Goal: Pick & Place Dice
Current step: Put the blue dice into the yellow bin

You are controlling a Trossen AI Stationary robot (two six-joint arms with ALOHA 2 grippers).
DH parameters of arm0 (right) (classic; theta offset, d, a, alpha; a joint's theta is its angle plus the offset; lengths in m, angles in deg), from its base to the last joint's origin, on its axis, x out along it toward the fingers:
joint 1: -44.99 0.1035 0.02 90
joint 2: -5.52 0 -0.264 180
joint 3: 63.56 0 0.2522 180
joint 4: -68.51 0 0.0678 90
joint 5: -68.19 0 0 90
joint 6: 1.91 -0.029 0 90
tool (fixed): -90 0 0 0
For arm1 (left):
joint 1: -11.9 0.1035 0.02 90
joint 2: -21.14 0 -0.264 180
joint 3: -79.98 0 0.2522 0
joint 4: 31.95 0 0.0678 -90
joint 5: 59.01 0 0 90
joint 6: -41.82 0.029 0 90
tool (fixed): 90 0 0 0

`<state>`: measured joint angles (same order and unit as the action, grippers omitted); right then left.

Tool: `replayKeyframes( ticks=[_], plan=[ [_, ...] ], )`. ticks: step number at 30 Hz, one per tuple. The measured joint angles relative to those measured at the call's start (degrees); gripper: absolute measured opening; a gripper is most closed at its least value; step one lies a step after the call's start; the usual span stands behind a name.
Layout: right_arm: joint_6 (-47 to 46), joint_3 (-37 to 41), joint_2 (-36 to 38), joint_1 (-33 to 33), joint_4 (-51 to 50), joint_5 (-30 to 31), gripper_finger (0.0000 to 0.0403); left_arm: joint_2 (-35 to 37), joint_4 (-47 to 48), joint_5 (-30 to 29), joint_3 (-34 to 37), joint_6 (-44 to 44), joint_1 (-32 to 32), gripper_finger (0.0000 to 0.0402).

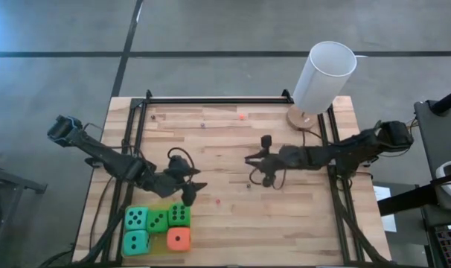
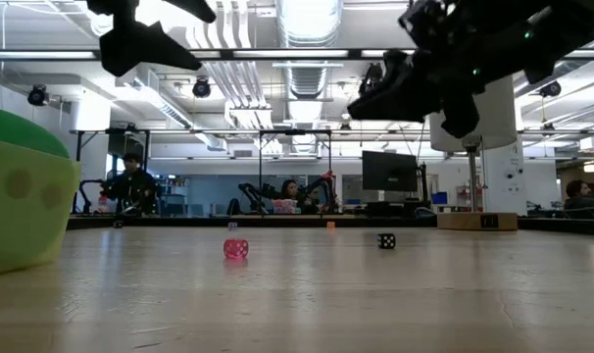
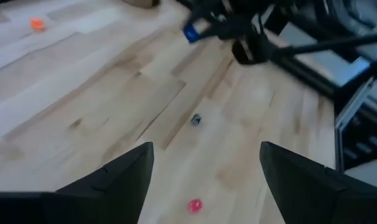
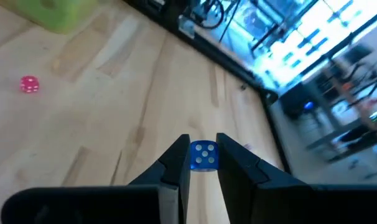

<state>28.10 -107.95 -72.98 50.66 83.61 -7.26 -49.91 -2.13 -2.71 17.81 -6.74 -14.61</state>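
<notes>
While my left claw [image 3: 204, 180] gapes wide, my right claw [image 4: 204, 163] pinches a blue die [image 4: 204, 155], half hidden.

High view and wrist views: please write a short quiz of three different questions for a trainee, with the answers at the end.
1. True or false: the right gripper is shut on a small blue die.
2. The open left gripper hovers near a group of large soft foam dice. How many are in the group?
3. Which lies loose on the wooden table? A: small pink die. B: yellow ball. C: metal spoon.
Key: 1 true; 2 five; 3 A.
</notes>
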Motion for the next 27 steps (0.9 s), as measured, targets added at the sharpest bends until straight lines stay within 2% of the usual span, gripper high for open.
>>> replayKeyframes(
  ticks=[5, 17, 27],
  plan=[
    [2.1, 0.0, 1.4, 3.5, 2.9, 2.0, 0.0060, -1.7, -2.0, -2.8, 0.0, -3.5, 1.5, 0.0297],
    [3.4, 0.0, 2.2, 4.6, 7.8, 0.2, 0.0061, -7.2, -14.1, -2.0, 0.0, -5.4, 7.3, 0.0285],
    [4.7, 0.0, -0.4, 4.6, 10.6, 0.4, 0.0063, -12.0, -25.0, -0.6, 0.0, 1.9, 9.0, 0.0280]
  ],
)
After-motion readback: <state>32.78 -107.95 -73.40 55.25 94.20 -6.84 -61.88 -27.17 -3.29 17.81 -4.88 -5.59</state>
